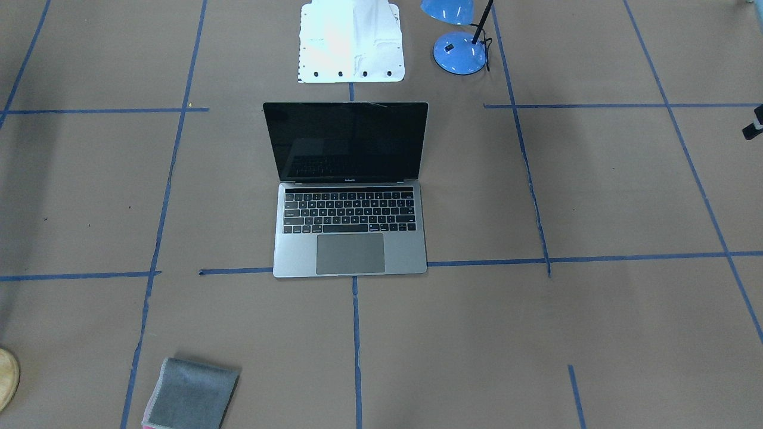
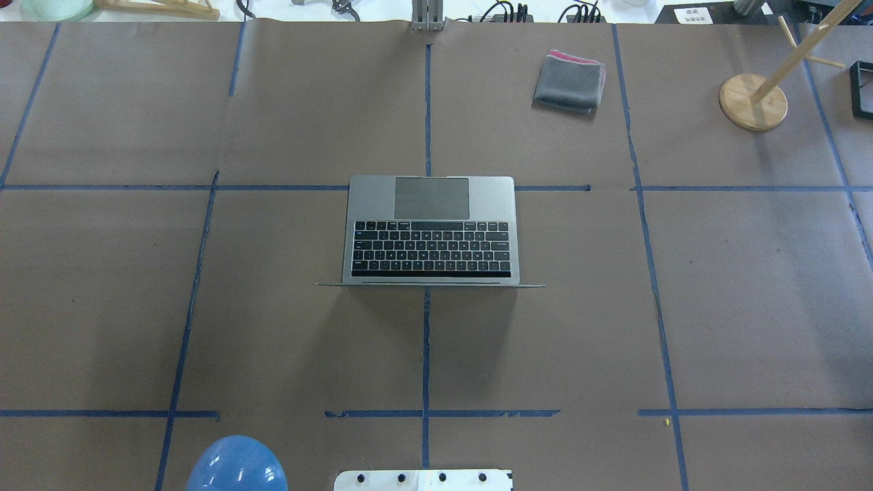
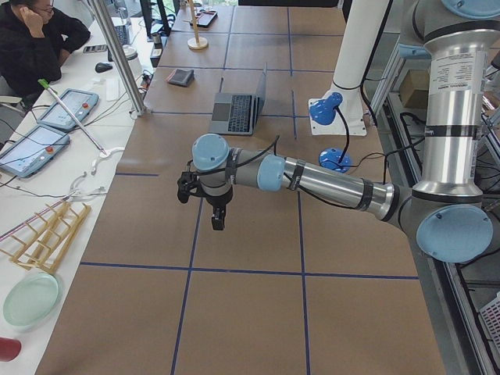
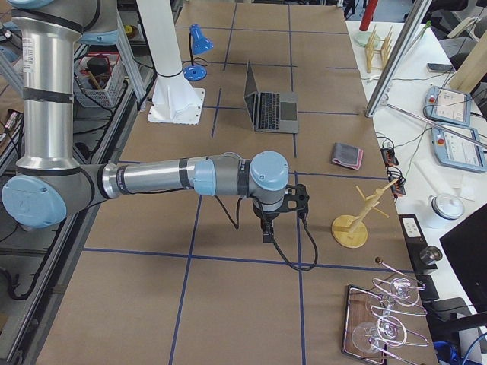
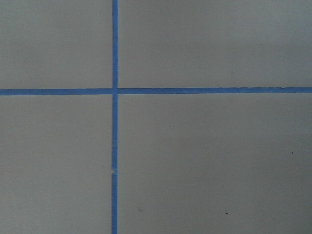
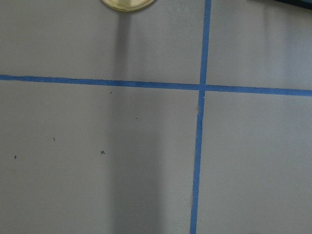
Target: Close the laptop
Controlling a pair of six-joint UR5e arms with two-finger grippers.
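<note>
Overhead exterior for the laptop (image 2: 431,232): open at the middle of the counter (image 2: 102,307), lid about upright, back of the lid toward the robot, keys and trackpad toward the far side.

Exterior left and exterior right only for the arms. Left end effector (image 3: 217,221) high over bare counter, well apart from the laptop toward the robot's left end. Right end effector (image 4: 268,228) the same toward the right end. Cannot tell how far open either one stands; nothing is held.

Risks, as a judgement:
- Likely to skate across the brown paper instead of folding, if pushed low on the lid or pushed fast.
- Apt to swivel, or to strain the hinge, if pressed at one corner rather than mid-edge.
- Liable to slam down onto the keys if followed through without slowing.
- Could trap a finger between lid and keyboard if hooked over the top edge.

Around: blue lamp (image 1: 459,50) just beside the white base (image 1: 351,42), behind the lid on the robot's left, and so open to a brush from the left arm when swinging in. Folded grey cloth (image 2: 569,85) and wooden stand (image 2: 753,102) on the far right, well apart from the laptop and, by the look of it, out of the lid's path.
</note>
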